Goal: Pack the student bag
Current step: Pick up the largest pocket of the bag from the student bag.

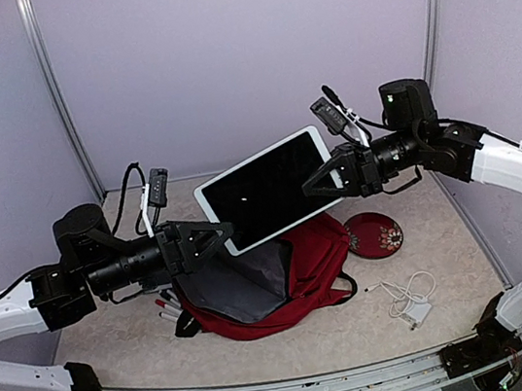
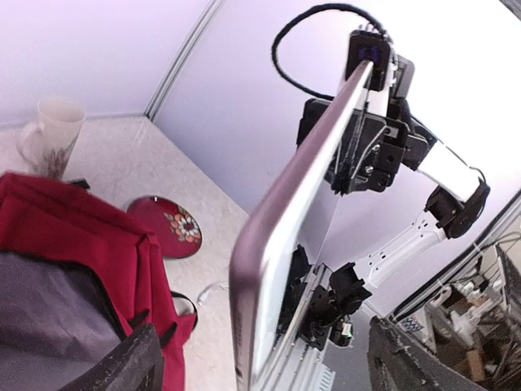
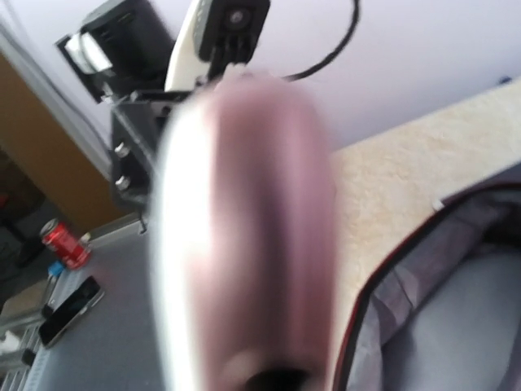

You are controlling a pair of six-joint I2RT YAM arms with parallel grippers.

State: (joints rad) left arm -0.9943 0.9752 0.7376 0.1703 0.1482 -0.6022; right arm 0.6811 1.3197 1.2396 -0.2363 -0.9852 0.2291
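Note:
The student bag (image 1: 306, 267) is a dark red backpack lying open on the table, its grey lining (image 2: 49, 309) showing. A white tablet (image 1: 270, 189) with a dark screen hangs tilted in the air above it. My right gripper (image 1: 318, 182) is shut on the tablet's right edge. My left gripper (image 1: 222, 233) is at the tablet's lower left corner, open. In the left wrist view its fingers (image 2: 130, 362) stand wide on either side of the tablet's edge (image 2: 281, 244) without touching it. The right wrist view is filled by the blurred tablet (image 3: 244, 244), with the bag's opening (image 3: 456, 318) beside it.
A round red flowered plate (image 1: 375, 234) lies right of the bag. A white charger with its cable (image 1: 409, 299) lies near the front right. Pens (image 1: 167, 308) lie at the bag's left. A white mug (image 2: 50, 134) stands behind the bag.

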